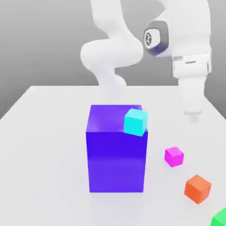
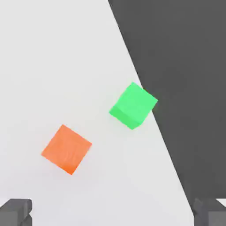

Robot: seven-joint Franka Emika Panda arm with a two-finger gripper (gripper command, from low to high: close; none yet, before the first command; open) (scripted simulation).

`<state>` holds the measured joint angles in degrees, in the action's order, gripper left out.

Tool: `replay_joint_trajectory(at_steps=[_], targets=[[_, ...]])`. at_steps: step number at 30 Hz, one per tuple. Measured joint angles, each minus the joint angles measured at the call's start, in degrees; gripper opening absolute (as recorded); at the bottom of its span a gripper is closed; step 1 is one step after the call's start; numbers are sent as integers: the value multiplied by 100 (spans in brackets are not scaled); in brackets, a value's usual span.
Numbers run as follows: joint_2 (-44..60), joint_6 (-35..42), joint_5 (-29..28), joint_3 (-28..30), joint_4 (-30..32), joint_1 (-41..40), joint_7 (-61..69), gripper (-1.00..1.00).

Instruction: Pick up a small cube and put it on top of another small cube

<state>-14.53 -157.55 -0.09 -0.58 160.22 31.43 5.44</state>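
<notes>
Nearest the camera, at the exterior view's lower right, a green cube sits at the table's edge, with an orange cube just behind it. Further back lies the small magenta cube, alone on the white table, near the right of the big blue-purple block. A cyan cube rests on that block's top front corner. Beyond, the gripper hangs above the table, well apart from the magenta cube; in the hand view its fingers stand wide apart, holding nothing, over the orange and green cubes.
</notes>
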Motion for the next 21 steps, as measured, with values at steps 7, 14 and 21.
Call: replay_joint_trajectory(at_steps=[7,14,21], targets=[[1080,-889,69,-243,893,797,1688,0],[2500,-2047,-248,18,733,1063,1610,0],[2845,-2316,-263,73,670,1115,1597,-100]])
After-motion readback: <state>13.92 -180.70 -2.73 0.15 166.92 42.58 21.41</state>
